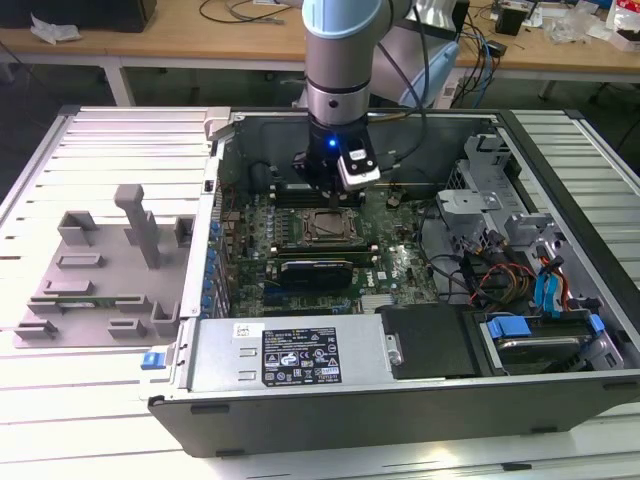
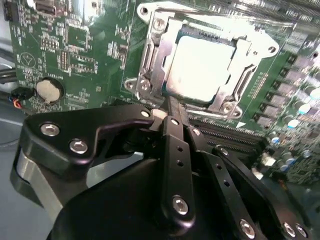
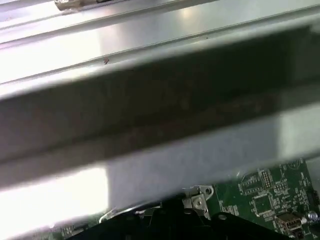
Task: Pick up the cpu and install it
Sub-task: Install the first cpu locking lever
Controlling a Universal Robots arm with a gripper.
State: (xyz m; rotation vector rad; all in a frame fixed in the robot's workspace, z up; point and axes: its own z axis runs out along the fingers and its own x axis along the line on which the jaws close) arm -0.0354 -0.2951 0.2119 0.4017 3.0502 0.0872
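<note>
The pincer [image 2: 172,107] hung straight down inside the open computer case [image 1: 560,150], its black fingers [image 2: 176,140] drawn narrow, close together with nothing between them, their tips just at the near edge of the socket frame [image 2: 150,60]. In the exterior view the pincer [image 1: 325,195] stood right above that socket [image 1: 328,226], near the middle of the green motherboard [image 1: 390,255]. The cpu [image 2: 200,67] lay flat in the socket, its pale metal top glaring under the light, the silver frame all round it; whether the fingertips touched the frame or stopped just short of it I could not tell. A round coin battery [image 2: 47,90] sat on the board well off to one side of the socket in the second wrist view. In the first wrist view a pale metal wall of the case [image 3: 150,45] and a dark band ran across, with a corner of the green board [image 3: 265,195] beneath. The case lay on its side on the slatted white table [image 1: 90,400], toward the edge on the exterior view's right. Beside it, toward the exterior view's left edge of the table, stood the grey fixture tray [image 1: 100,280] with its upright posts, well apart from the arm [image 1: 340,50].
</note>
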